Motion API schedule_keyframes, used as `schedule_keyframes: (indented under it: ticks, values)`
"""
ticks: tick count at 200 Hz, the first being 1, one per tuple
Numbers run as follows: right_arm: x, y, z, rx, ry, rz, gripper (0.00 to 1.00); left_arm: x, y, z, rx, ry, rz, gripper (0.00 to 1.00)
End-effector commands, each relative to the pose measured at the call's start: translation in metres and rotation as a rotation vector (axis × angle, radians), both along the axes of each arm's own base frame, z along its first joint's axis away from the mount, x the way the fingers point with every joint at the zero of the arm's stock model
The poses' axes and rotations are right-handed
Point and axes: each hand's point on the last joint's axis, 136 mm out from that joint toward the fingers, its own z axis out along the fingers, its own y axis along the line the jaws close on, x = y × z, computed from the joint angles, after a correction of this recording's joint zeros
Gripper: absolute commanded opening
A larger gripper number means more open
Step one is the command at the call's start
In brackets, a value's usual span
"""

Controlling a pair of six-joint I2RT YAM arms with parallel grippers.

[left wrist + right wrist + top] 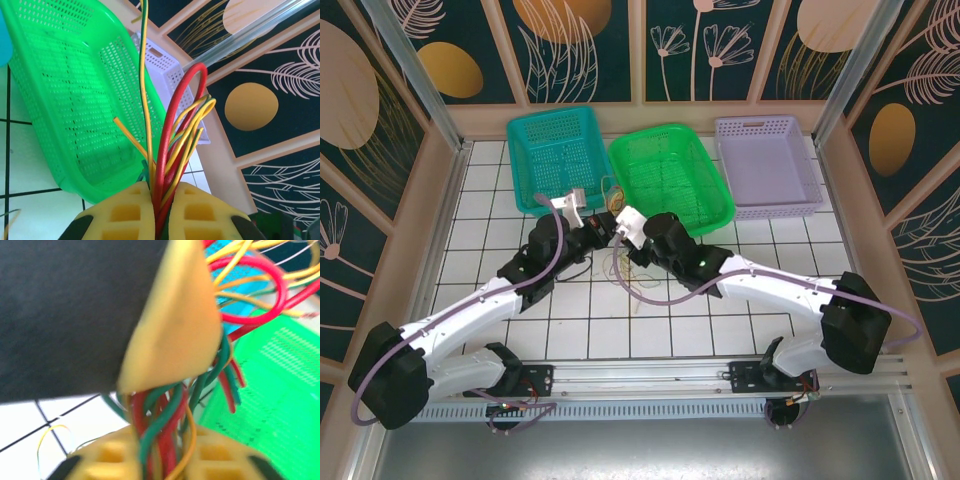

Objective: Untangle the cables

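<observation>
The cables [172, 140] are a bundle of thin red, yellow and green wires. My left gripper [160, 210] is shut on them, and they fan upward from between its yellow pads. My right gripper [167, 455] is shut on the same bundle [165, 410], just below the left gripper's yellow finger [175, 330], so the two grips sit very close together. From above, both grippers meet over the tiles in front of the baskets, left [588, 232] and right [623, 238]. Loose strands [620, 272] hang down onto the tiles beneath them.
Three baskets stand along the back wall: teal [552, 155], green [670, 175] and purple [765, 165]. The green basket [65, 100] lies right behind the held bundle. Wooden frame walls close in the tiled table [500, 200] on both sides.
</observation>
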Motion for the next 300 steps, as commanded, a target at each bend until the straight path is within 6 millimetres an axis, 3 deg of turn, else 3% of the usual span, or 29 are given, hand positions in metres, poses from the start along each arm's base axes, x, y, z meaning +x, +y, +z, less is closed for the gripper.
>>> schedule_keyframes:
  ticks: [1, 40, 69, 89, 96, 112, 125, 160, 162, 186, 210, 250, 280, 300]
  values:
    - [-0.001, 0.003, 0.020, 0.216, 0.212, -0.007, 0.00, -0.004, 0.000, 0.051, -0.127, -0.104, 0.004, 0.00]
    - [-0.025, 0.006, 0.038, 0.494, 0.551, 0.082, 0.00, -0.010, 0.027, 0.079, -0.343, -0.189, 0.099, 0.00]
    - [-0.033, 0.003, 0.041, 0.601, 0.637, 0.085, 0.00, -0.015, 0.040, 0.071, -0.445, -0.180, 0.134, 0.00]
    - [-0.037, -0.001, 0.034, 0.469, 0.445, 0.066, 0.00, -0.014, 0.037, 0.057, -0.419, -0.113, 0.130, 0.00]
    - [-0.040, -0.002, 0.033, 0.397, 0.345, 0.082, 0.00, -0.013, 0.036, 0.050, -0.391, -0.072, 0.135, 0.13]
    - [-0.044, -0.010, 0.022, 0.221, 0.135, 0.111, 0.00, -0.011, 0.036, 0.035, -0.301, 0.026, 0.158, 0.52]
    - [-0.041, -0.022, 0.016, 0.113, 0.003, 0.125, 0.00, -0.010, 0.039, 0.028, -0.207, 0.096, 0.186, 0.66]
    - [-0.028, -0.042, 0.021, -0.052, -0.230, 0.185, 0.00, -0.009, 0.045, 0.025, 0.220, 0.156, 0.158, 0.68]
    - [-0.027, -0.043, 0.021, -0.060, -0.242, 0.189, 0.00, -0.007, 0.043, 0.033, 0.231, 0.143, 0.152, 0.68]
    - [-0.026, -0.046, 0.016, -0.190, -0.367, 0.253, 0.00, -0.001, 0.025, 0.021, 0.482, 0.190, -0.010, 0.75]
    - [-0.026, -0.048, 0.001, -0.338, -0.479, 0.307, 0.00, 0.007, -0.003, 0.022, 0.527, 0.207, -0.138, 0.80]
    - [-0.016, -0.052, 0.005, -0.440, -0.593, 0.280, 0.00, 0.005, -0.014, -0.011, 0.624, 0.313, -0.241, 0.82]
    - [-0.021, -0.047, -0.001, -0.485, -0.623, 0.310, 0.00, 0.000, -0.038, -0.018, 0.569, 0.359, -0.345, 0.89]
    - [-0.021, -0.044, 0.001, -0.481, -0.637, 0.294, 0.00, 0.001, -0.042, -0.025, 0.568, 0.367, -0.364, 0.85]
